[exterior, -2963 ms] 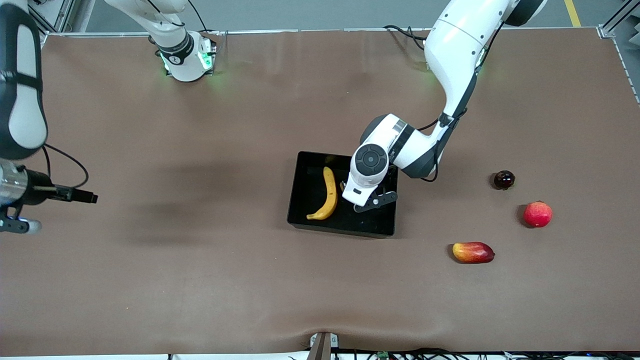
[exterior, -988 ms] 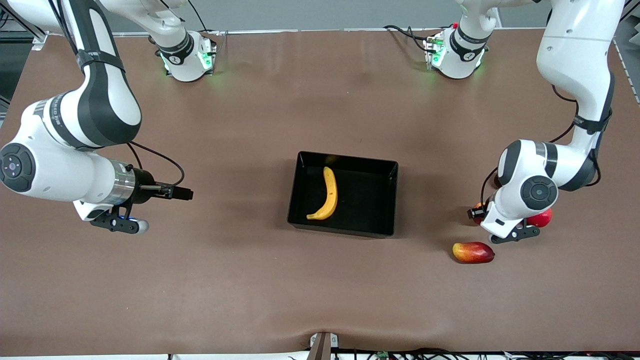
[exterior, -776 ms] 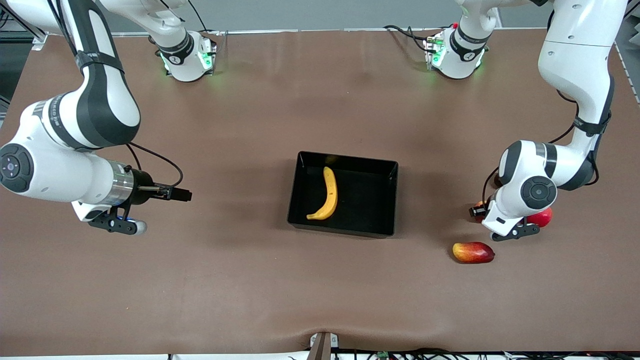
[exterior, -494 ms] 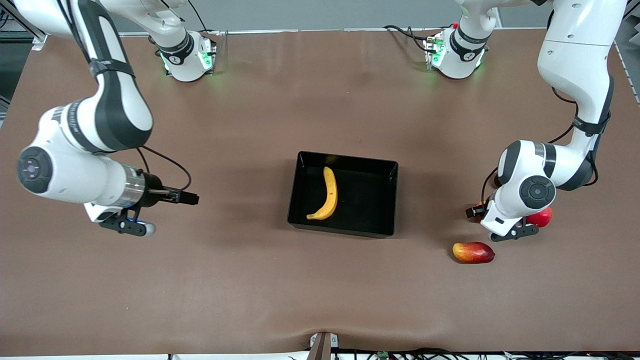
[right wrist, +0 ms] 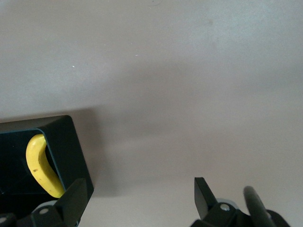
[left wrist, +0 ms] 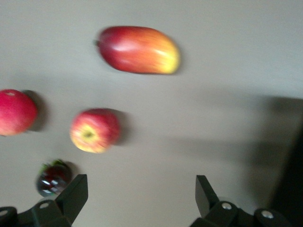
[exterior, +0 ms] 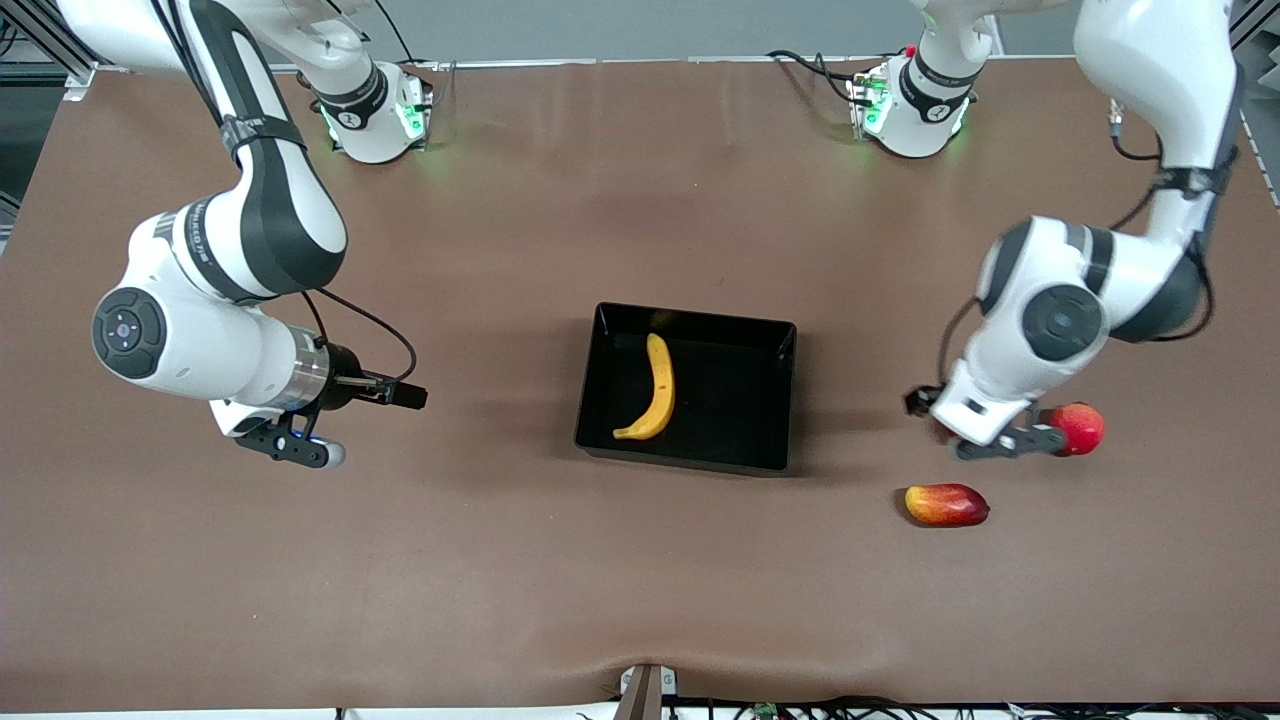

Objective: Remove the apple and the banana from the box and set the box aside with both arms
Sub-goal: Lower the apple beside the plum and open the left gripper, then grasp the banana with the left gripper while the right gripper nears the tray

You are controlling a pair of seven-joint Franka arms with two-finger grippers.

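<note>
One fruit left in the box: the banana on its floor. The apple sits on the table beside the mango, just under the left gripper, jaws wide and empty. Right gripper, also wide, hangs over bare table toward the right arm's end, not lined up for the banana.

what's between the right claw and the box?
Nothing: the front view shows only bare brown table between the right claw and the box. The right wrist view agrees. The banana lies inside the box.
</note>
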